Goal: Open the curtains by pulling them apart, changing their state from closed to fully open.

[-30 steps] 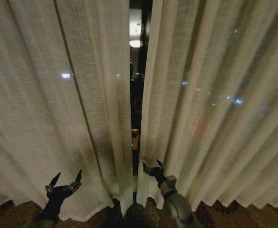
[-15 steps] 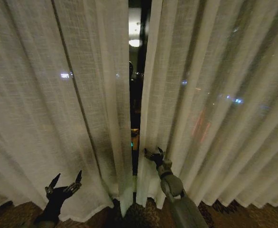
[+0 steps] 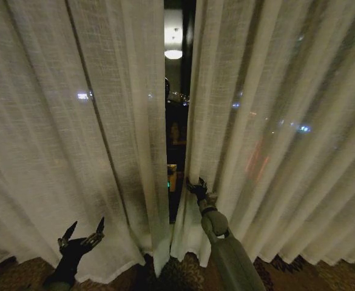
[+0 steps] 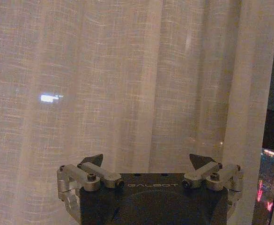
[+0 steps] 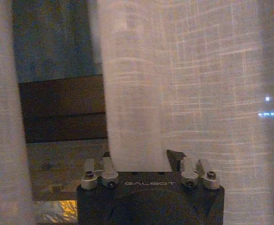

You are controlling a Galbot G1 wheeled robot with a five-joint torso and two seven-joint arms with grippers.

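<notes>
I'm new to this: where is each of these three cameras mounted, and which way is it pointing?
Head view: on the robot's head, looking forward and down at the curtains; both arms show, the left gripper low, the right gripper at the right panel's edge.
Left wrist view: on the left arm, facing the left panel, jaws open.
Right wrist view: on the right arm; the fabric edge lies between open jaws.
All share the dark gap.

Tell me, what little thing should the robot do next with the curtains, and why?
Probably close the right hand on the edge of the right curtain. Its open fingers already sit around a fold of that edge, beside the narrow dark gap, so it must grip before it can pull sideways. The left hand waits open, low in front of the left curtain.
</notes>
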